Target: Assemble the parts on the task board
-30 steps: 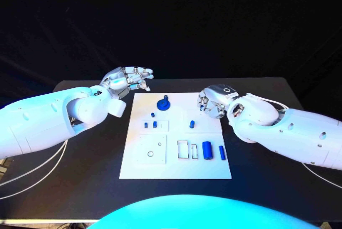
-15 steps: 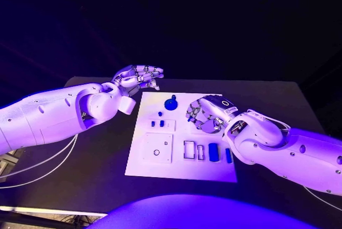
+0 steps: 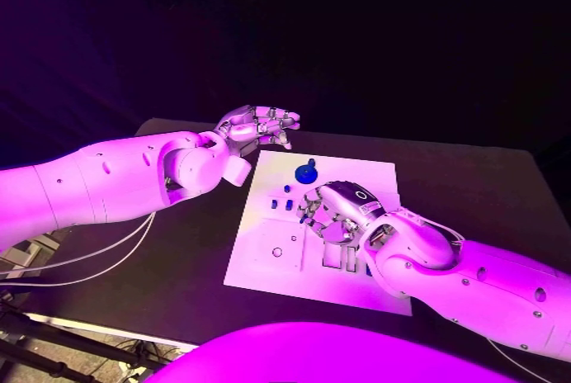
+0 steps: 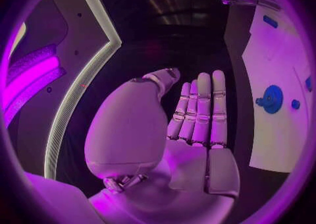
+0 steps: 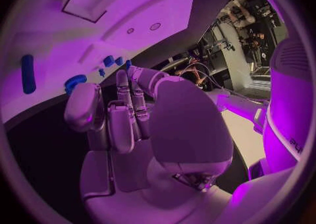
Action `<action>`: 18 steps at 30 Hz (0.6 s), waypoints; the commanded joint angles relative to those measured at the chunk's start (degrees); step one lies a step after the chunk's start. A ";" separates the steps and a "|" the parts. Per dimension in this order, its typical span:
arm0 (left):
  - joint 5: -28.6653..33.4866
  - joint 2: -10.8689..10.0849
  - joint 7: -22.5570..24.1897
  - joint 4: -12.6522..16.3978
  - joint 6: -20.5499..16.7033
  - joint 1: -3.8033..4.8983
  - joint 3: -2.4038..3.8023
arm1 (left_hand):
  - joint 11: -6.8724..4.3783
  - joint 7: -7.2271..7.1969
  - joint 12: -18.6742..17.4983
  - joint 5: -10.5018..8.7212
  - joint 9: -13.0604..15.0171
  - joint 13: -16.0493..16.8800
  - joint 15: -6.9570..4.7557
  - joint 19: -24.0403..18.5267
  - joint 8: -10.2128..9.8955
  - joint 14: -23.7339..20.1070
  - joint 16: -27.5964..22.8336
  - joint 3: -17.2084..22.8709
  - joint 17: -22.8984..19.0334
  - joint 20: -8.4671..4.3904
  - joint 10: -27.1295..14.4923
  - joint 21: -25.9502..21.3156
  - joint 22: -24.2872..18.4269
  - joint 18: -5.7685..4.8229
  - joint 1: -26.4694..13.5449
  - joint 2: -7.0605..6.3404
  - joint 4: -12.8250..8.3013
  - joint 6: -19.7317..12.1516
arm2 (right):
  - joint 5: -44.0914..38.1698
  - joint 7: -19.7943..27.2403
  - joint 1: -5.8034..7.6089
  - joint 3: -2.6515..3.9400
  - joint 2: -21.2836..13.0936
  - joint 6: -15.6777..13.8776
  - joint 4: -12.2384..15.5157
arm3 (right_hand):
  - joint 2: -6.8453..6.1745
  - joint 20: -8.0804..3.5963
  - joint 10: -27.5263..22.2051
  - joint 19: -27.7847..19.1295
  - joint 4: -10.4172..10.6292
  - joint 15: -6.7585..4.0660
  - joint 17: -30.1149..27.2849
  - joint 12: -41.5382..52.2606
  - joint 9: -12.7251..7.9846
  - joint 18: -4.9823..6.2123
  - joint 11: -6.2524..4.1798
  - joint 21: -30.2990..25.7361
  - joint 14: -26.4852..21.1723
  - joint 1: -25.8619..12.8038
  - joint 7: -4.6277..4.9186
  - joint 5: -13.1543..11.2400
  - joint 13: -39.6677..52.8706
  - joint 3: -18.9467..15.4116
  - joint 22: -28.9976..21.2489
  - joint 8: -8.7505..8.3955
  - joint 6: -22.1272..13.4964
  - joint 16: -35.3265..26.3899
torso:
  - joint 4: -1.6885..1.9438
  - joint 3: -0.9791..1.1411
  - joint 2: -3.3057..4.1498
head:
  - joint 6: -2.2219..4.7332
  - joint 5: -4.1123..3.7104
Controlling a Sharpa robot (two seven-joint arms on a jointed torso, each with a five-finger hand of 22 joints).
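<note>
A: Head view first. Where is the left hand [image 3: 260,124]?

B: Raised beyond the far left corner of the task board [image 3: 268,255], off the plate, over the black table [image 3: 476,185]. Its fingers curl loosely inward and nothing sits in them. The left wrist view shows that hand [image 4: 191,129] with fingers straight, lying side by side, palm bare, so it holds nothing.

A: And the right hand [image 3: 333,208]?

B: It hangs over the middle of the board, palm down, fingers bent toward the plate. The right wrist view shows that hand [image 5: 125,113] with fingers close together and a small blue peg held between the thumb and fingertips; whether the tips touch the board I cannot tell.

A: The parts?

B: A round blue knob [image 3: 307,172] stands on the board just beyond the right hand, between the two hands. Two small blue pegs [image 3: 280,205] sit just to that hand's left side. A blue cylinder [image 3: 351,265] lies under the right wrist, partly hidden.

A: Same parts from the wrist?

B: Yes, the knob [image 5: 74,82] and a long blue piece [image 5: 27,73] lie ahead of the fingertips.
</note>
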 commanded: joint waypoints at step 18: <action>-0.18 0.32 0.47 0.17 1.11 0.07 0.05 | 0.21 0.24 -0.21 0.12 -0.03 -0.11 -0.04 0.30 -0.08 -0.52 -0.43 -0.42 -0.10 0.11 -0.28 -0.43 -0.12 0.24 0.06 0.34 -0.03 -0.09 | -1.40 -0.50 -1.24 -0.63 3.53 4.60 -4.09 | 0.13 -0.03 3.57 0.02 -0.34 -0.37 -0.11 -0.41 0.10 -0.71 -2.95 -0.62 2.41 -0.66 0.19 0.27 0.01 0.21 8.49 -0.35 0.35 -0.16 | -0.14 0.16 -0.04 | 0.00 1.56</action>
